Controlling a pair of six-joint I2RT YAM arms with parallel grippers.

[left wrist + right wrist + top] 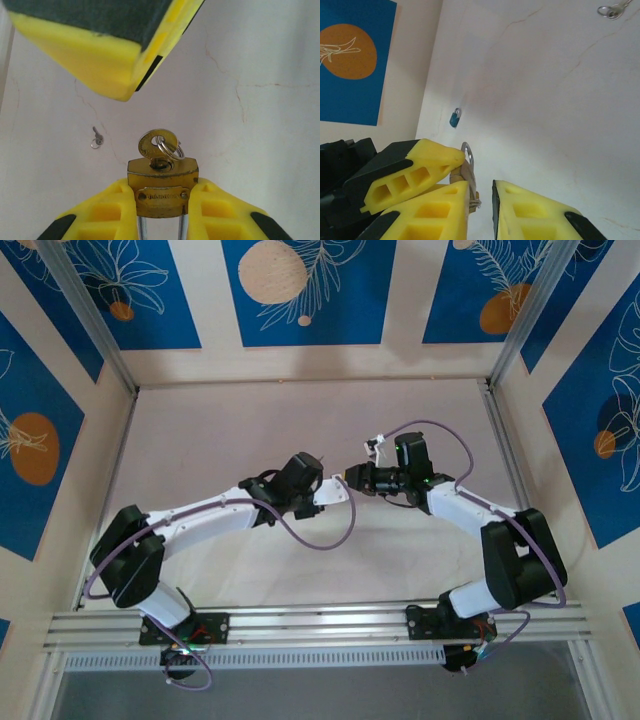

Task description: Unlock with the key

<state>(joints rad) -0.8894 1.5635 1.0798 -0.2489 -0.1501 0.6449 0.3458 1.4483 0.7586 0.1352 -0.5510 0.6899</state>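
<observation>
My left gripper is shut on a small brass padlock, one yellow finger on each side of its body; the silver shackle legs run down between them. A brass key with a steel ring stands in the keyhole on top. In the top view my left gripper and right gripper meet tip to tip over the table's middle. My right gripper has a narrow gap between its pads. The key shows edge-on against its left finger, apart from the other pad.
A second small silver key on a ring lies loose on the pale table, also at the far corner in the right wrist view. A tiny blue-bodied item lies near the wall. Aluminium posts and patterned walls enclose the table.
</observation>
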